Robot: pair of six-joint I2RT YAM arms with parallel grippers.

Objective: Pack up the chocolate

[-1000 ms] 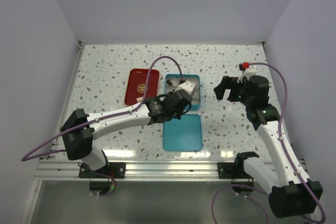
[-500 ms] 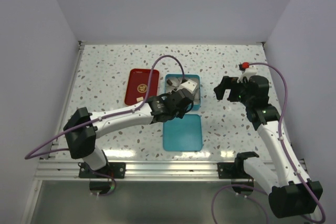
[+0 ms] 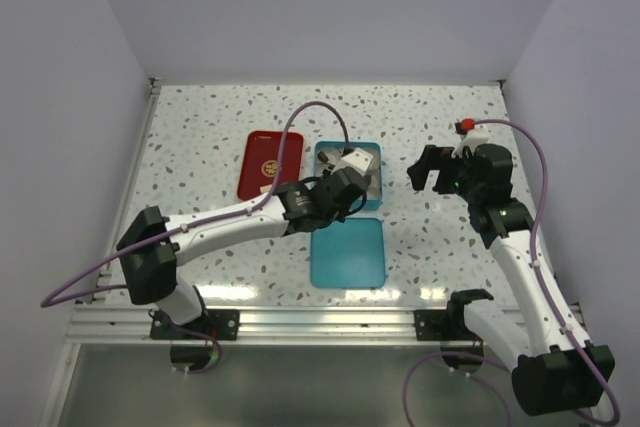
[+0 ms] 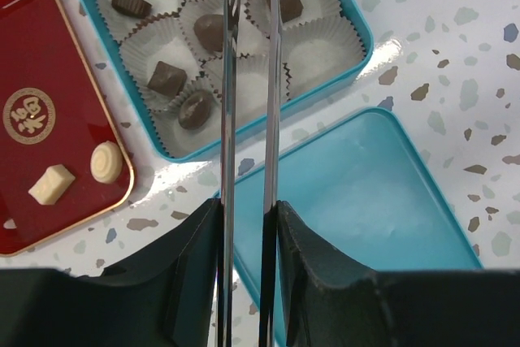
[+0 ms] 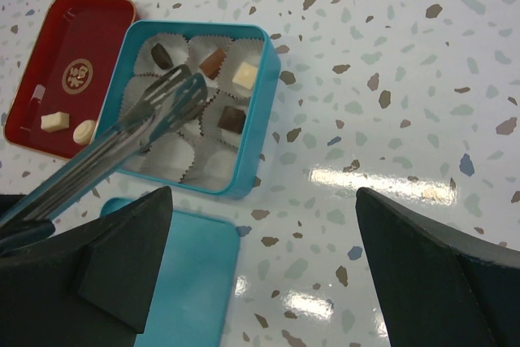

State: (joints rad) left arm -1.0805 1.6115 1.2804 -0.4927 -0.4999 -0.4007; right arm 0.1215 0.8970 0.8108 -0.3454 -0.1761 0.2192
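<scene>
Nine pieces of chocolate (image 4: 213, 32) in all: seven inside the teal tin (image 5: 252, 132), two on the red tray (image 4: 49, 62). By colour, six brown of one shade or another, three cream; of the cream, one in the tin, both of the tray's. Nine white paper cups (image 4: 313, 58), three rows of three: seven filled, two bare. One tin, one teal lid (image 4: 366, 193), one tray, one pair of metal tongs (image 4: 228, 144). Two arms (image 3: 230, 222). One table (image 3: 200, 127).

table (image 5: 390, 54): white, speckled brown and grey
tin (image 5: 195, 27): teal
cups (image 4: 313, 58): white
tray (image 4: 49, 46): red, edged in gold
chocolate (image 4: 166, 77): dark brown, some cream
tongs (image 4: 229, 119): silver
</scene>
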